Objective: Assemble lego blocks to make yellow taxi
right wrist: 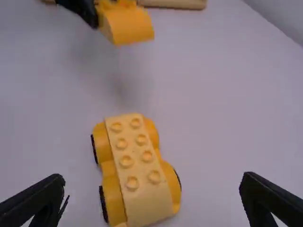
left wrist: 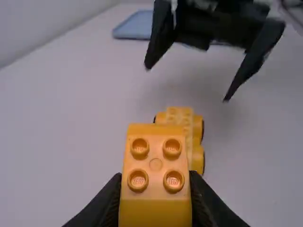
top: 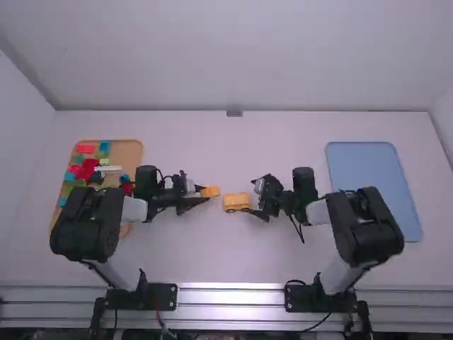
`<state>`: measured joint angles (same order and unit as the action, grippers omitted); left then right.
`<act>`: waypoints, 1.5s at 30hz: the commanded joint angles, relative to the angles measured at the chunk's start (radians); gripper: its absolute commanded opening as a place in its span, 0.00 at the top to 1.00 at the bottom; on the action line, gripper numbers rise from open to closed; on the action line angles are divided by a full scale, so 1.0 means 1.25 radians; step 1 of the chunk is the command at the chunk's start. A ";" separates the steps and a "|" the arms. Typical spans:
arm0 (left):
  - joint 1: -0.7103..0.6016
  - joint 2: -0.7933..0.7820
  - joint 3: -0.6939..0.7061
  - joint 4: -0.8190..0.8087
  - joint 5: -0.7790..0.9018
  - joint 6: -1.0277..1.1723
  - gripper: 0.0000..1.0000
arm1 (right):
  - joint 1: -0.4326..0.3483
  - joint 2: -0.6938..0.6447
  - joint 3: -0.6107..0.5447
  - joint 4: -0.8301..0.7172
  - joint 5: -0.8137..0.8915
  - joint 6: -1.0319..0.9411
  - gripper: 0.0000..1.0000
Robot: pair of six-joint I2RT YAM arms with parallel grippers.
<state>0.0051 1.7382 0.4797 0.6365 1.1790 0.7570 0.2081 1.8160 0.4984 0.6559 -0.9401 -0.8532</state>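
Block [left wrist: 156, 164] in L gripper [top: 202, 194] (yel.)

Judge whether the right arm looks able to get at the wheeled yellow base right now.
Probably yes: the right claw is open close by the wheeled yellow base, and nothing visible stands between them.

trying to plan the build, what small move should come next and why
Probably bring the left end effector over the car base and line up its yellow block with the studs: the block is gripped and off the table, while the base stands on its wheels, studs up, with nothing on them.
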 commanded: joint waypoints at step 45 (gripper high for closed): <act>-0.149 0.092 0.143 -0.189 -0.059 0.082 0.98 | 0.037 0.290 0.255 -0.259 -0.108 -0.302 0.51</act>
<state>-0.1795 1.8439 0.6525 0.4011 1.0874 0.8154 0.2436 2.1612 0.8082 0.3374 -1.1366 -1.2438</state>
